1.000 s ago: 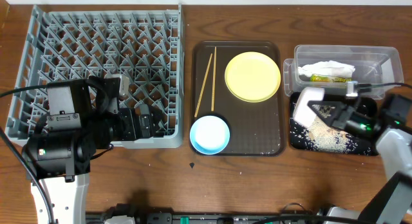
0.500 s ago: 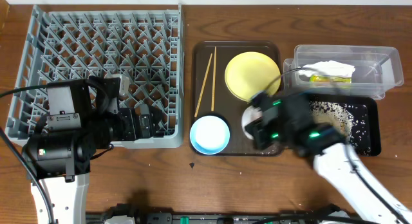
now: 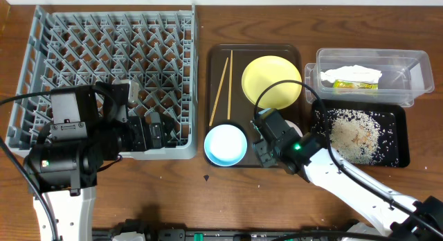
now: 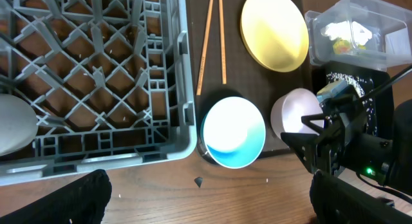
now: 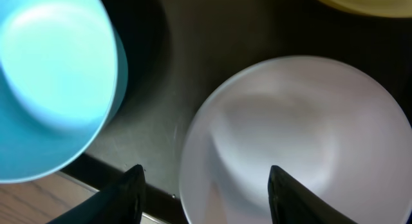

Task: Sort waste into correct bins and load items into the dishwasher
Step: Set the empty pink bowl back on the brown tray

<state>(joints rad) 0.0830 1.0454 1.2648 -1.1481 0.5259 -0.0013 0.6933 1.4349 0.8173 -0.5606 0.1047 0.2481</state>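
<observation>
Looks like the dish-loading step: the white bowl (image 4: 293, 111) sits in the near-right corner of the brown tray (image 3: 241, 115), with the right end effector (image 5: 205, 185) straddling its rim, fingers apart, gripping nothing. Next up: pinch that rim and haul it to the rack (image 3: 104, 54) left of the tray.

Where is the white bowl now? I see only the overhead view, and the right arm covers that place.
Observer: The left wrist view shows the white bowl standing on the brown tray, just right of the blue bowl.
Operator: Is it held?
Observer: No. In the right wrist view the right gripper is open, with one finger outside the rim and the other over the bowl's inside.
Operator: Is food left inside?
Observer: That view shows only a bare white inside, though it is blurred.
</observation>
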